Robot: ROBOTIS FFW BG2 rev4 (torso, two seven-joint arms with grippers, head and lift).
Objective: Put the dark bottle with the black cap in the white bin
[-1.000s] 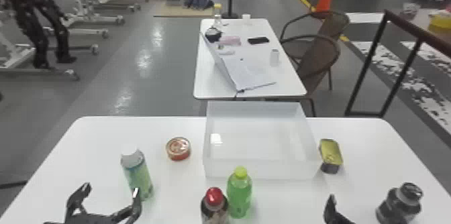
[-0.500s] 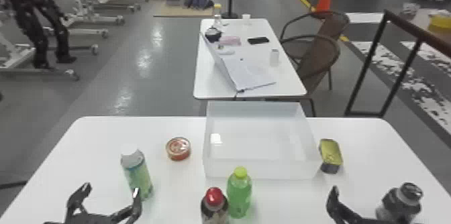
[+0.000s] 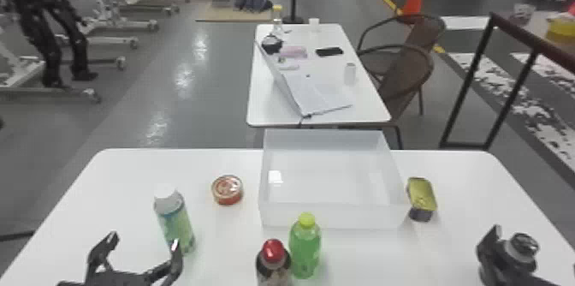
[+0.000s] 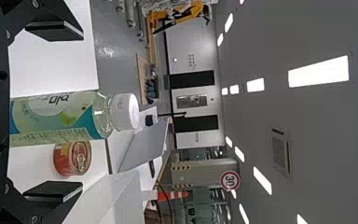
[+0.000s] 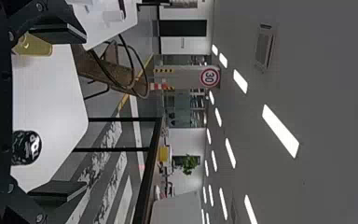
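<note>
Right tool [image 5: 85,112] spread wide here, so nudge to three o'clock, centre that black-capped dark bottle [image 5: 26,147], squeeze squarely, then lift toward the white bin [image 3: 333,217] at ten!

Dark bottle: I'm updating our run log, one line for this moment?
right gripper: open, near dark bottle; bottle: ungripped, upright on table; white bin: bottle outside

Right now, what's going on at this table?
The robot's right gripper is open at the dark bottle with the black cap, not closed on it, so it looks about to grasp. That bottle stands on the white table, outside the rectangular white bin it is meant for. The left gripper is open and holds nothing, near the green-labelled bottle with a white cap.
</note>
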